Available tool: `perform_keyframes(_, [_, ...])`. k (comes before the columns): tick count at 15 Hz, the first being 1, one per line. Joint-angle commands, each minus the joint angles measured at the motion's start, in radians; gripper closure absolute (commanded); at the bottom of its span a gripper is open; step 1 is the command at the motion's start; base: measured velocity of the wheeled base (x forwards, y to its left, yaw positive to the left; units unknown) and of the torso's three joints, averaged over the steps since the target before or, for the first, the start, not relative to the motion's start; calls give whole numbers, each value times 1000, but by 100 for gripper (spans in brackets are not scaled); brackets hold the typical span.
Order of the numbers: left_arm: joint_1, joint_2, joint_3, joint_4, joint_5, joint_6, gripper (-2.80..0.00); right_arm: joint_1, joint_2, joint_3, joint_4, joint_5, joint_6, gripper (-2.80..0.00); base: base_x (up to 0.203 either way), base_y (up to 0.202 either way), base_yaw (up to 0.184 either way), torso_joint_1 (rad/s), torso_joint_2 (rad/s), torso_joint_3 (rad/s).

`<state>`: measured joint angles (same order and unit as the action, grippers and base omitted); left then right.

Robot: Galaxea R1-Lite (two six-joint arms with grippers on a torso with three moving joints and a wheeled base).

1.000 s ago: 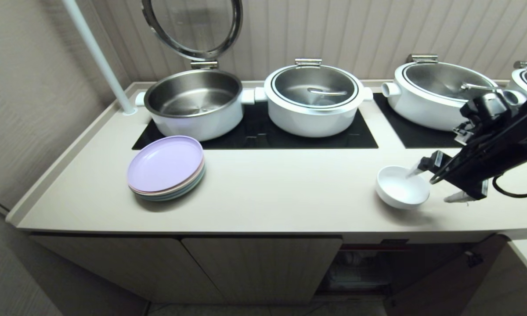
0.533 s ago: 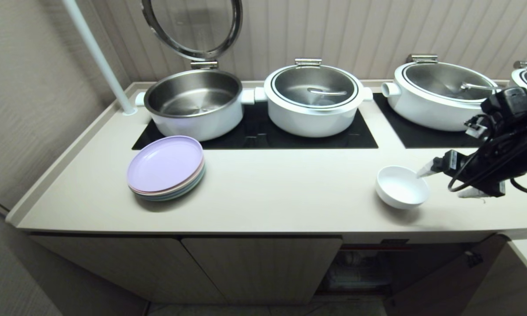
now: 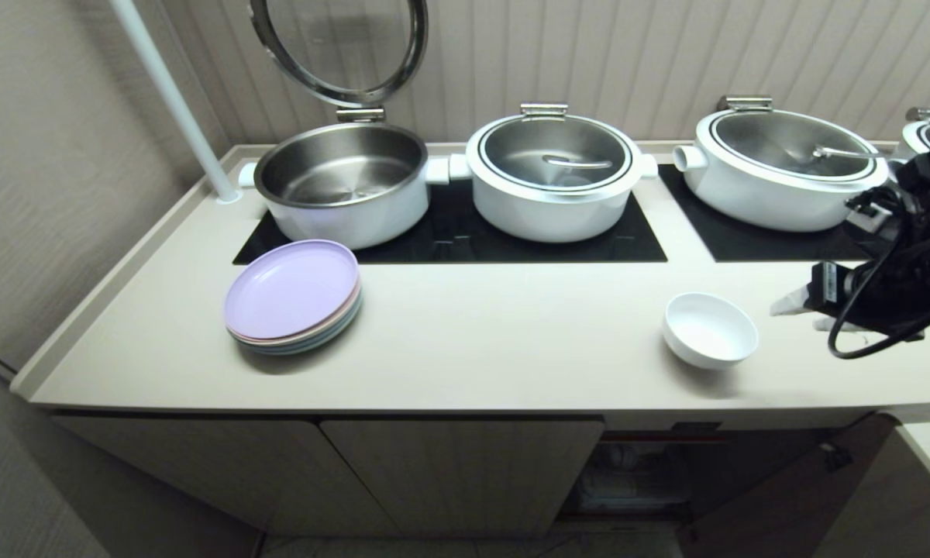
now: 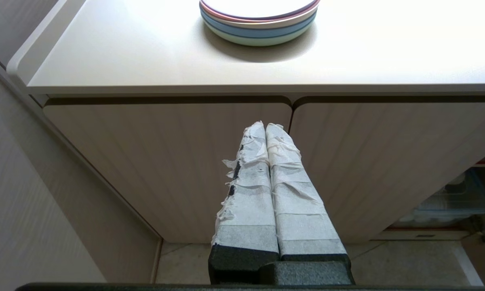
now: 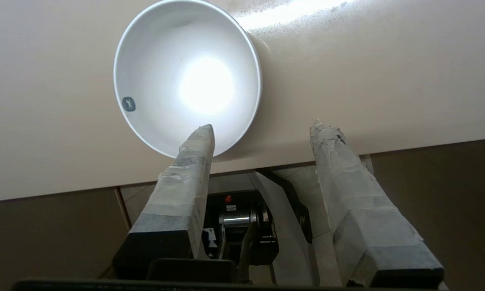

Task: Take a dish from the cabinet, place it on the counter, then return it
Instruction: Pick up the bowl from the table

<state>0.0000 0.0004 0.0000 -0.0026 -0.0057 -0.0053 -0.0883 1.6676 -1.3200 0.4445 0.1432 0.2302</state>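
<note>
The dish [image 3: 711,329] sits alone on the tabletop [image 3: 473,341]; beside it the right tool [image 3: 810,314] hangs spread, empty; to return it, straddle the near rim squarely, then pinch

counter [image 3: 473,349]: cream-beige, raised rim, black cooktop panels [image 3: 449,229] along the back | plate stack [image 3: 293,296]: near the left front corner | white bowl [image 3: 710,329]: upright near the right front edge | pots [image 3: 554,178]: on the panels

No legible text, small dark mark inside white bowl [image 5: 188,76] unreadable
</note>
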Motion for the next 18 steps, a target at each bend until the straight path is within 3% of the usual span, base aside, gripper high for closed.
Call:
perform_keyframes(1, [0, 0, 0, 0, 0, -1, 0, -1, -52, 5, 2, 1, -7, 0, 0, 0, 0, 0, 0, 0])
perform_keyframes(6, [0, 0, 0, 0, 0, -1, 0, 2, -160, 45, -40, -27, -99, 0, 0, 0, 0, 0, 0, 0])
perform_keyframes(11, [0, 0, 0, 0, 0, -1, 0, 2, -327, 191, -150, -45, -156, 0, 0, 0, 0, 0, 0, 0])
perform_keyframes(18, [0, 0, 0, 0, 0, -1, 0, 4, -699, 683, -476, -50, -235, 0, 0, 0, 0, 0, 0, 0])
